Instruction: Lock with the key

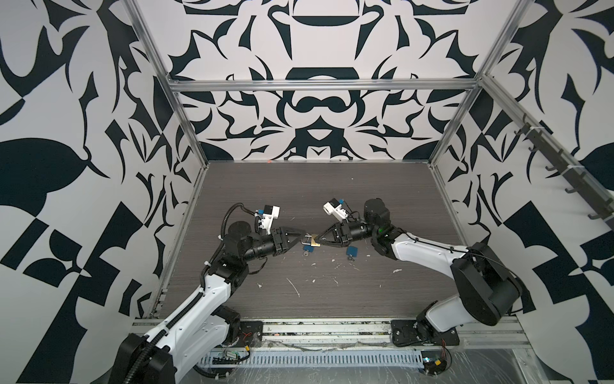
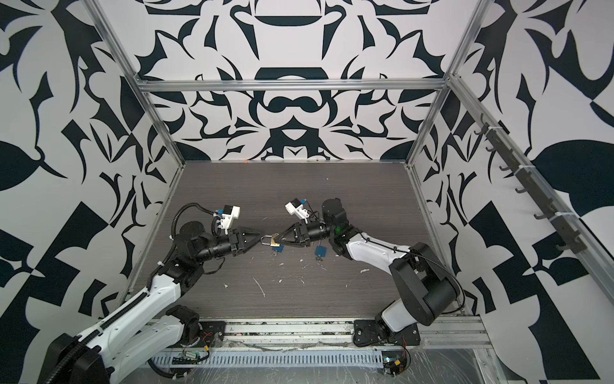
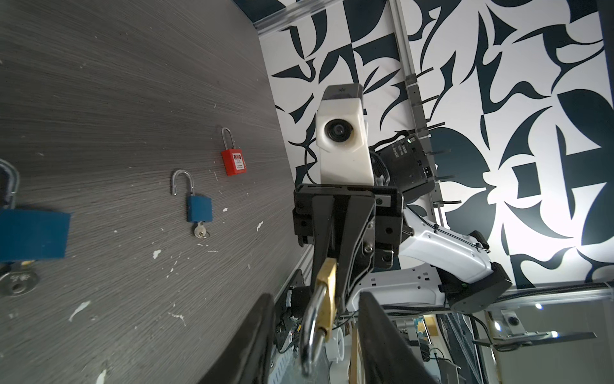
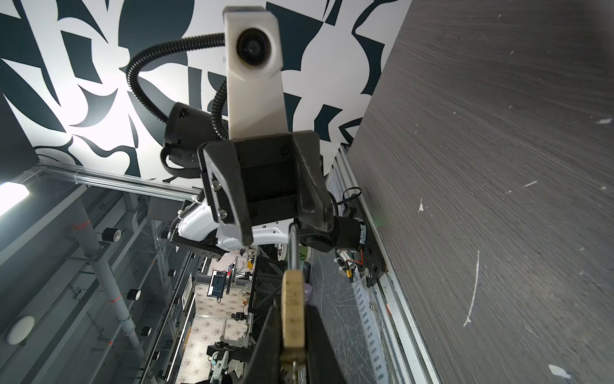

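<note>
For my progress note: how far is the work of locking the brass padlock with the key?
Done: the brass padlock is up off the table, the right gripper shut on its body. In hand: the left gripper stands open around the shackle. Left: I cannot tell whether the shackle is pushed home, and neither gripper holds a key.

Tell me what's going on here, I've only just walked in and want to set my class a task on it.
Two robot arms meet above the middle of the table. The right gripper is shut on the body of a brass padlock, held off the table. The left gripper stands open around its shackle. Two blue padlocks and a red padlock lie on the table.
</note>
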